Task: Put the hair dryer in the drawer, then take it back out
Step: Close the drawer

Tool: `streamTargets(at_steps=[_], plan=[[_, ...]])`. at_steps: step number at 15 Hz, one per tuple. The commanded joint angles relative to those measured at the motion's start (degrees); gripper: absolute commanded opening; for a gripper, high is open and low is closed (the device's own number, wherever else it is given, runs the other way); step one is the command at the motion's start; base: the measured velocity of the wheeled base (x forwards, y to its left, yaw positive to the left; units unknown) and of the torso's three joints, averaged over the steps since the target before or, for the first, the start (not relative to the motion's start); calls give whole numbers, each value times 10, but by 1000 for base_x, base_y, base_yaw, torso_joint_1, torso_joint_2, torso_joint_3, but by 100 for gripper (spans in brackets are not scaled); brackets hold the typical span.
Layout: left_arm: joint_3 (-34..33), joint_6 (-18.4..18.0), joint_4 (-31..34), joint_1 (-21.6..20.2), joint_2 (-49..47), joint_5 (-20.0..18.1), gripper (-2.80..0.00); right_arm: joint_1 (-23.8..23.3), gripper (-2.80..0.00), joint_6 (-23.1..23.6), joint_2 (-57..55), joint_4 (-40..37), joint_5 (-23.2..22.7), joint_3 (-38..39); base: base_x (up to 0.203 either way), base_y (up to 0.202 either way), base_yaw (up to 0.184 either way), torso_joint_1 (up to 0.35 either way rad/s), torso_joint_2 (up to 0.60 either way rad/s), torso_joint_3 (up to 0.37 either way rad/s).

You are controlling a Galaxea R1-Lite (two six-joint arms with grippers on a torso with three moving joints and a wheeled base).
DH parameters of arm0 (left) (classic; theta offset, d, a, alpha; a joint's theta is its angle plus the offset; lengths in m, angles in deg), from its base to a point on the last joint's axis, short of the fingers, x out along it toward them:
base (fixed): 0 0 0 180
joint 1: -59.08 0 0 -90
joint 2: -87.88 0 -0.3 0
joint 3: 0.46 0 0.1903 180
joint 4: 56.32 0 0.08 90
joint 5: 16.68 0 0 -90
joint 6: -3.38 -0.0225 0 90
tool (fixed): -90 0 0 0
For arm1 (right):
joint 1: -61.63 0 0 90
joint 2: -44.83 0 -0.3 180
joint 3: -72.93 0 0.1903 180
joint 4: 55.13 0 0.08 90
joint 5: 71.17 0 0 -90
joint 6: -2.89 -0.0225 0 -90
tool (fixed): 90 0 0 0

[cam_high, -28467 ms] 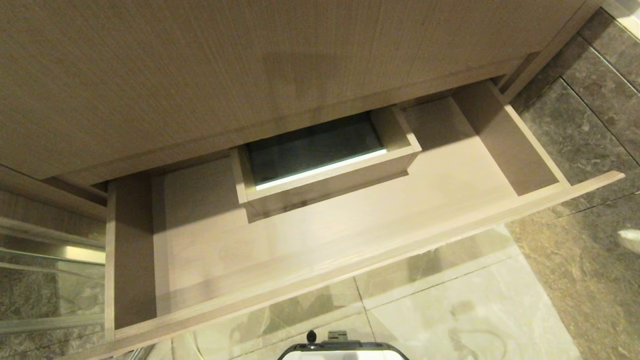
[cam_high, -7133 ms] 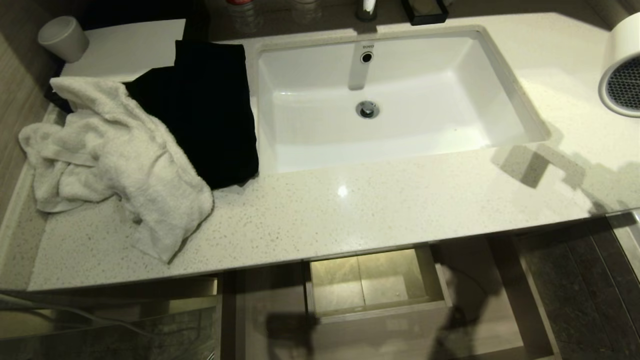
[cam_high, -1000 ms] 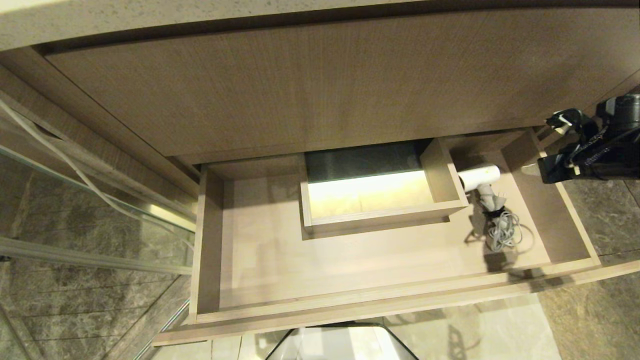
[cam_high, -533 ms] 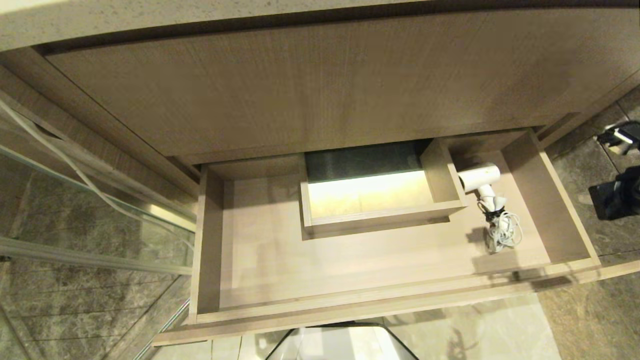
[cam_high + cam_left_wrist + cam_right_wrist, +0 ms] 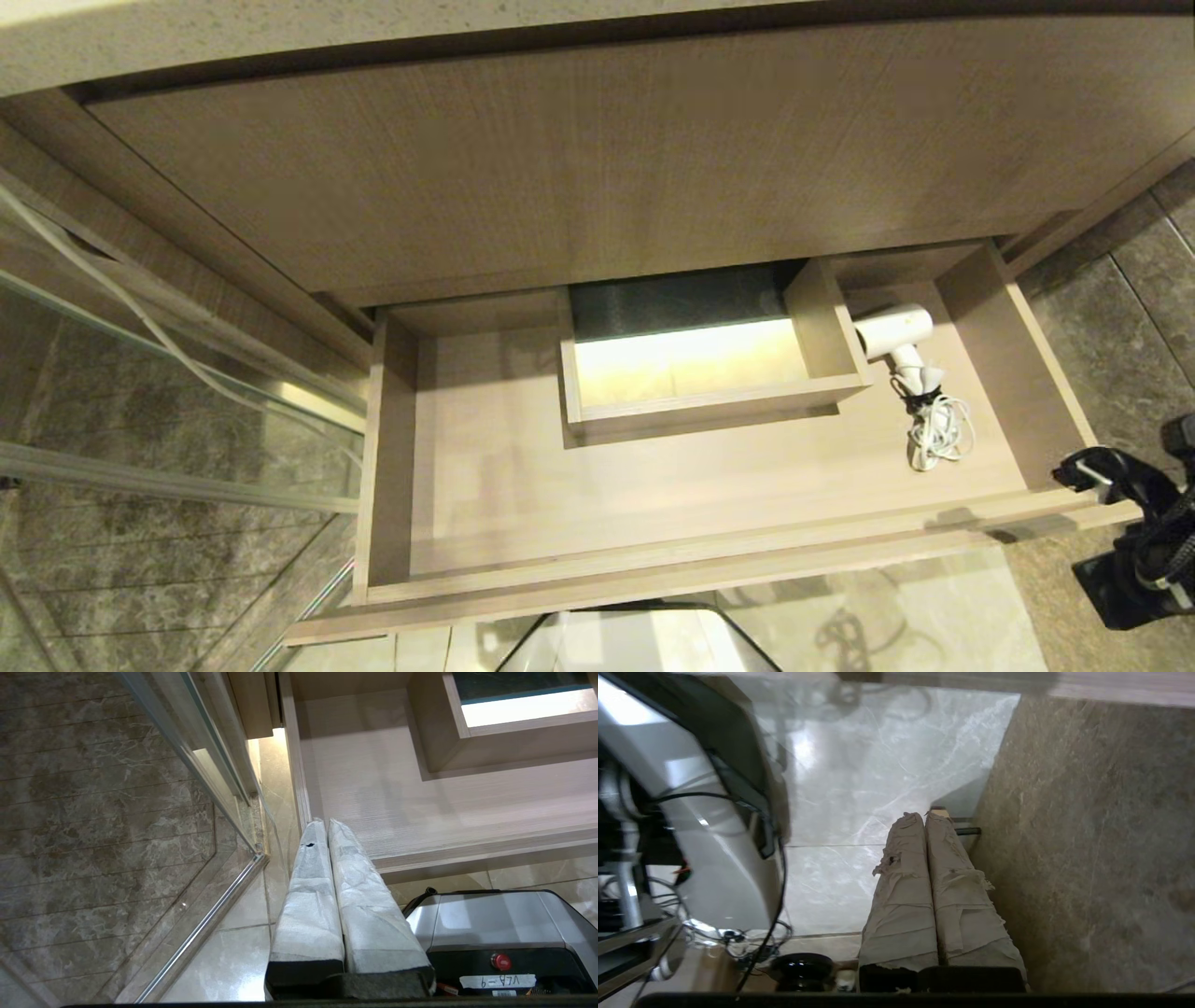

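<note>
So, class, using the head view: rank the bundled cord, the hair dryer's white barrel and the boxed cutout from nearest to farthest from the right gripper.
1. Bundled cord, right end of the drawer, closest to the right gripper.
2. Hair dryer barrel, behind the cord.
3. Boxed cutout, drawer's middle back.

Glossy pale marble floor [image 5: 896, 616] meets dark stone tiles [image 5: 1120, 308], beneath a wood-grain vanity panel [image 5: 579, 159].
</note>
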Motion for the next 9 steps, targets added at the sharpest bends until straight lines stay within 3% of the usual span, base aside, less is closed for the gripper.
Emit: streamTargets(at_steps=[1,9], plan=[[-1,0,0,0,0,0,-280,0,-280,7,-100,30,5,-19,0,0,0,0,0,0],[-1,0,0,0,0,-1,-280,-4,-280,20,-196,110,4,-83,0,0,0,0,0,0]])
